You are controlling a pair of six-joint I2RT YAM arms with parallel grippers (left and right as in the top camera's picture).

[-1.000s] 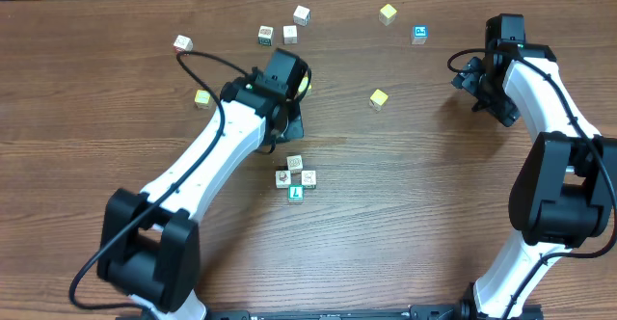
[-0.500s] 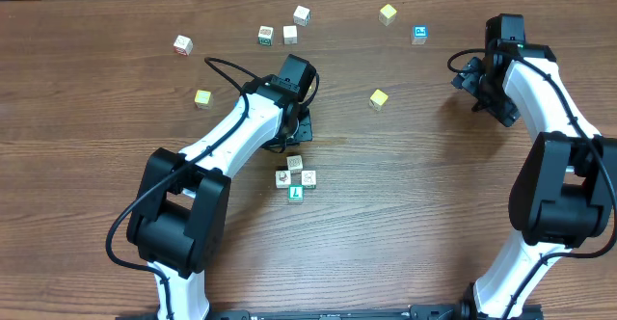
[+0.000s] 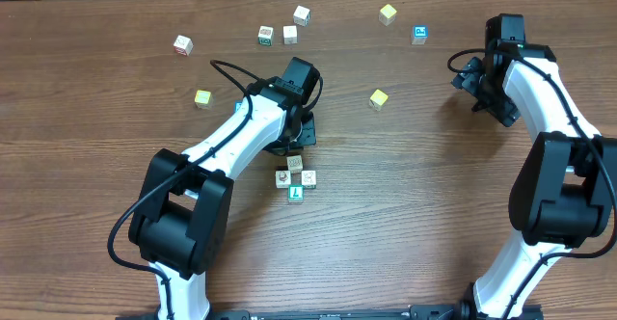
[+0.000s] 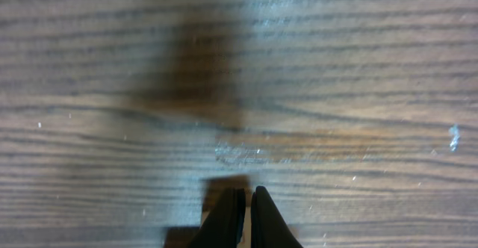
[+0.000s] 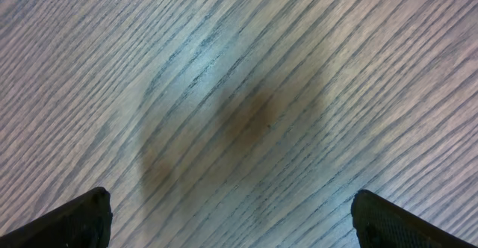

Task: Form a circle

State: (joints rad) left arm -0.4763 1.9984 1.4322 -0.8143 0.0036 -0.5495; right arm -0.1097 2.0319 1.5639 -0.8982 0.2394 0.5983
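Near the middle of the bench (image 3: 415, 214), I'm watching the left claw (image 4: 247, 194) pointing down at the wood, its fingers pressed together and pinching nothing. The circle (image 3: 295, 178) is sitting just beside it, toward the arm bases: four cubes bunched tight, the green-faced one closest to the bases. The right claw (image 5: 235, 214) is hanging spread wide, well apart from them.

Overhead evenly lit, sharp; wrist views soft, pale sheen, dark shadow blotches.
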